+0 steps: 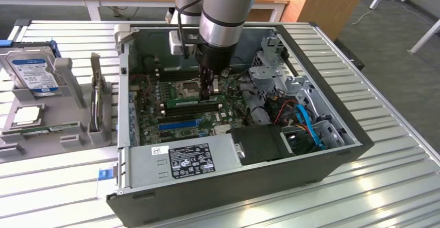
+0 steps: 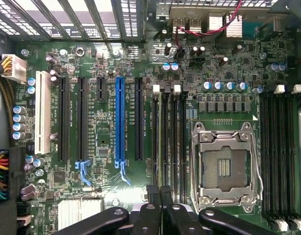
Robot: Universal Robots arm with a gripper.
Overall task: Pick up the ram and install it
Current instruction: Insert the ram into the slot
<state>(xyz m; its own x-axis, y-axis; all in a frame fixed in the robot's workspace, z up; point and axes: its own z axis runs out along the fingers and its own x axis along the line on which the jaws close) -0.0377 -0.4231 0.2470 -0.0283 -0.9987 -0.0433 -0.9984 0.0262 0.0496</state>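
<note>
The ram, a narrow green stick with a pale label, stands on edge in a black memory slot on the motherboard inside the open PC case. My gripper hangs straight down over the ram's end on the exterior view's right, fingertips at its top edge. I cannot tell whether they touch it. In the wrist view the two black fingertips sit close together, shut, above the row of long black memory slots beside the CPU socket.
Metal case walls ring the board. A drive cage and blue cable crowd the exterior view's right, and a power supply sits in front. Left of the case, a grey holder carries a hard drive and an upright expansion card.
</note>
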